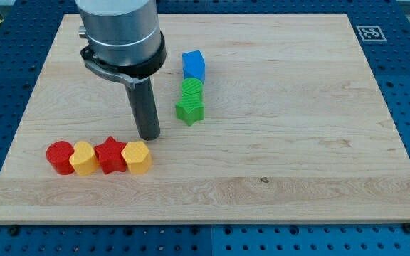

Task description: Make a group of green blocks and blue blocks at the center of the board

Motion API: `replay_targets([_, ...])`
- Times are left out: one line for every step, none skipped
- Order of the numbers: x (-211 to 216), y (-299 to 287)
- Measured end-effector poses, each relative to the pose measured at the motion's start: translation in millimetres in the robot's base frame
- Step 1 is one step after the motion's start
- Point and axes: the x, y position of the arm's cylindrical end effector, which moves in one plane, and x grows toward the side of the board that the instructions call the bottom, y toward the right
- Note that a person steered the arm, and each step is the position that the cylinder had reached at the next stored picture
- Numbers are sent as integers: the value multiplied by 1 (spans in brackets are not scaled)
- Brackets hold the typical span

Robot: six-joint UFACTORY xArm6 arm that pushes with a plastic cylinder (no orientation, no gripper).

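A blue cube (193, 65) sits above the board's centre, left of the middle. A round green block (191, 88) touches it from below. A green star (190, 109) touches that one, so the three form a short column. My tip (149, 135) rests on the board to the left of the green star, a little lower than it and apart from it. The tip stands just above the right-hand yellow block (137, 156). No other blue block shows.
A row of touching blocks lies at the lower left: a red cylinder (60, 156), a yellow block (83, 158), a red star (109, 154) and the right-hand yellow block. The arm's grey housing (119, 35) hides part of the board's upper left. A marker tag (369, 33) sits at the top right corner.
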Motion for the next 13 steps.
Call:
replay_targets([-33,-14])
replay_targets([-93,-50])
replay_targets([-146,-88])
replay_targets([-192,-48])
replay_targets([-207,20])
replay_targets([-203,66])
replay_targets([-168,90])
replay_targets([-139,94])
replay_targets([-140,88])
replay_targets([-153,85])
replay_targets([-161,80])
replay_targets([-151,49])
replay_targets([-141,40])
